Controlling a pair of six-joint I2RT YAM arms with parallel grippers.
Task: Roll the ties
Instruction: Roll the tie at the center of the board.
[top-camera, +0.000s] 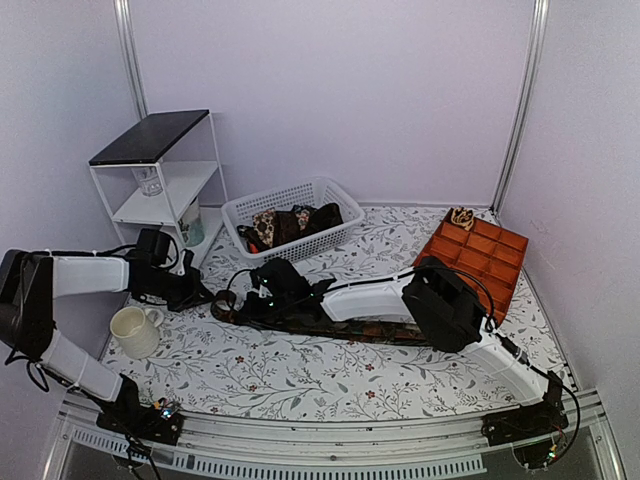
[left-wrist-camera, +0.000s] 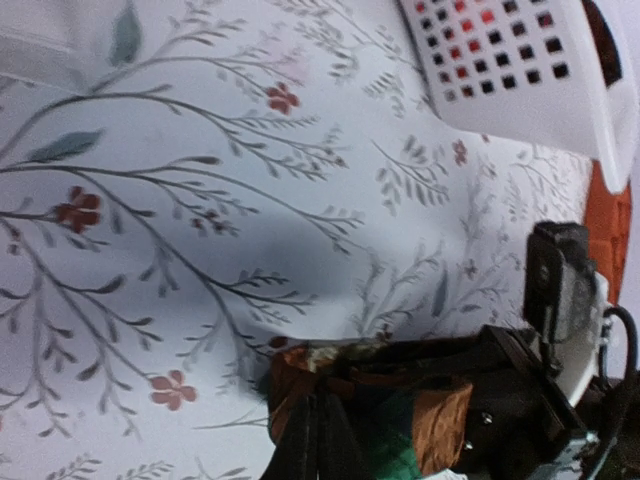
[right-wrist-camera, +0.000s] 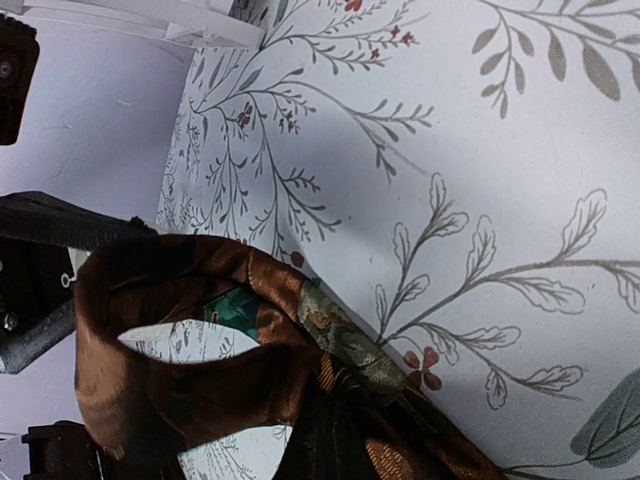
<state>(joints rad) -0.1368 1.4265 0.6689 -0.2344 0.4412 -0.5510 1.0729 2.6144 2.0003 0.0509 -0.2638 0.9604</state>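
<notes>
A: Look of the worked tie (right-wrist-camera: 250, 310)?

B: Rust-brown satin with a darker leaf print. Patch of teal and a grey-green brocade band near the tip. Curls into an open loop at its left end (tablecloth visible straight through the loop in the right wrist view).

A: Position?

B: Lies across the flowered tablecloth (top-camera: 300, 375), mid-table. Runs rightward under the right arm. Looped end on the near side of the white basket (top-camera: 318, 240), not touching it.

A: Fingers?

B: Left gripper (top-camera: 212, 297) and right gripper (top-camera: 252, 300) both clenched on that looped end, tips close together.

A: Containers?

B: Basket at the back: crumpled heap of spare ties (top-camera: 290, 222), dark brown and rust prints, unrolled. Orange compartment tray (top-camera: 480, 260) at far right: one rolled tan spotted tie (top-camera: 462, 217) in the back-left corner cell. Cream mug (top-camera: 133, 330) upright at front left, contents not discernible.
</notes>
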